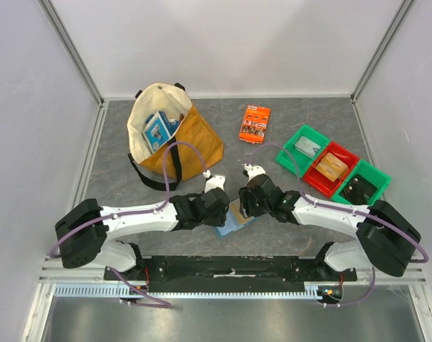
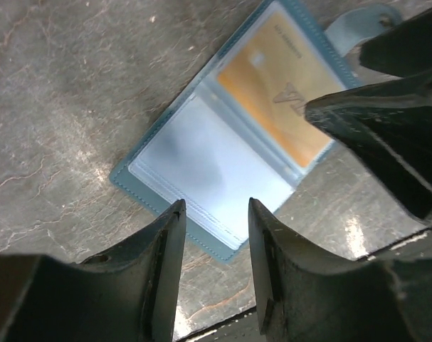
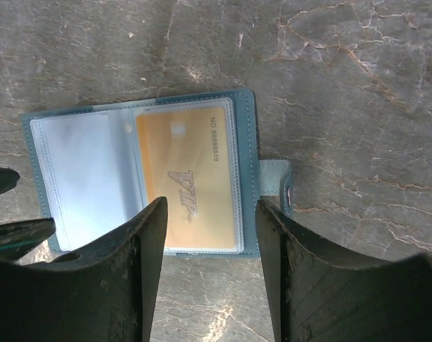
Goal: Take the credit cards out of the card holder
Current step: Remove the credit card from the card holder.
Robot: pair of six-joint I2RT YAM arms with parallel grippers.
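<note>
One tan-orange card lying sleeved just ahead of the right gripper; hovering it and the left gripper part-open, empty, above the spread card holder; pulling not yet starting.

Tan tote bag (blue-white box inside), orange packet, red bin between green bins, contents seemingly packets.

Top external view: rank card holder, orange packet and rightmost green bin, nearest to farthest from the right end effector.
1. card holder: directly beneath the right end effector, at the near-centre of the table.
2. orange packet: straight beyond it, toward the back wall.
3. rightmost green bin: far right, at the end of the bin row.
</note>
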